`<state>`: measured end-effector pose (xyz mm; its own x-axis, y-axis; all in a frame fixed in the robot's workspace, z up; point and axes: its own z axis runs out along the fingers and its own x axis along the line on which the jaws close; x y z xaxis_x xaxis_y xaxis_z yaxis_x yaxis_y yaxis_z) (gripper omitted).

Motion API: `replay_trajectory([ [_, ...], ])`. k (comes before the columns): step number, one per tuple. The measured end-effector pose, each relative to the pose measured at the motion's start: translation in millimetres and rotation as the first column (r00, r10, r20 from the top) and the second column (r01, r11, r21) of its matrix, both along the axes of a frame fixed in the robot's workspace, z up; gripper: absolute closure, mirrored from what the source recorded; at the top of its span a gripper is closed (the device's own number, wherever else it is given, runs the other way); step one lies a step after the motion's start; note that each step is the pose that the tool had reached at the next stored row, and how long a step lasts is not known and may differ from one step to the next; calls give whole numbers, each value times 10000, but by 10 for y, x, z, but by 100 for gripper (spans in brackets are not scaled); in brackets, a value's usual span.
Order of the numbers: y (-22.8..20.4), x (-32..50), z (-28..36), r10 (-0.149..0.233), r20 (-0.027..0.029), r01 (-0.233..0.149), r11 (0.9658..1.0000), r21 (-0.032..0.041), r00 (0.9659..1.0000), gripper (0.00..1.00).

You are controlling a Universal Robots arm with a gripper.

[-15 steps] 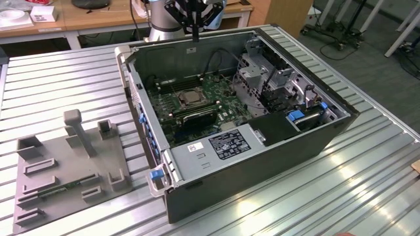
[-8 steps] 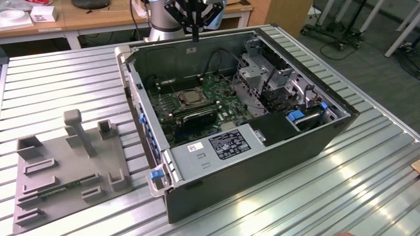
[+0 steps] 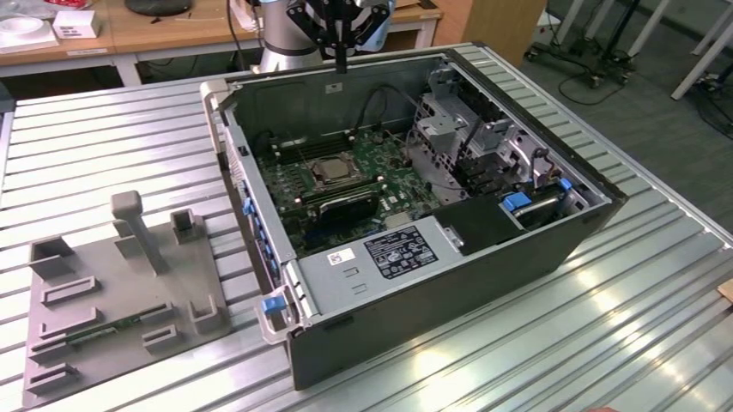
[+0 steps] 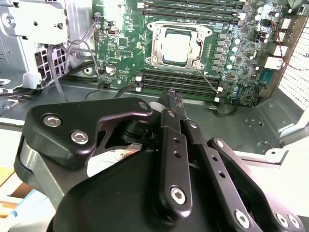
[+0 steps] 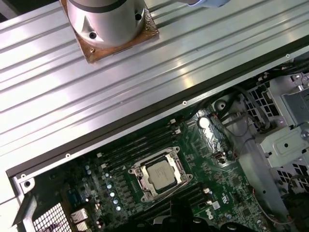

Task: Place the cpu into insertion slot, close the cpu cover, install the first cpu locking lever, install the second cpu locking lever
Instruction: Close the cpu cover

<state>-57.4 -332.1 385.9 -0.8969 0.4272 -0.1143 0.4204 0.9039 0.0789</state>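
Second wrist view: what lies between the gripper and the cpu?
In the second wrist view, a bank of long black memory slots lies between the gripper and the cpu.

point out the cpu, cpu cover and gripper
pale grey square cpu (image 4: 177,46), second wrist view, middle of its face
thin silvery metal cpu cover (image 4: 155,47), second wrist view, a side bar
black gripper (image 4: 174,98), second wrist view, between its fingertips

Ribbed metal table (image 3: 641,330), wooden desk (image 3: 154,34) behind
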Motion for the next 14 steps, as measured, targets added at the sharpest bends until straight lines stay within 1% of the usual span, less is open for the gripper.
replay_trajectory([
  [4, 0, 0, -1, 174, 0, -174, 9998, -1, 9998, 90],
  [10, 0, 0, -2, 191, 0, -191, 9998, -7, 9998, 90],
  [14, 0, 0, -11, 490, -36, -491, 9986, -189, 9988, 90],
])
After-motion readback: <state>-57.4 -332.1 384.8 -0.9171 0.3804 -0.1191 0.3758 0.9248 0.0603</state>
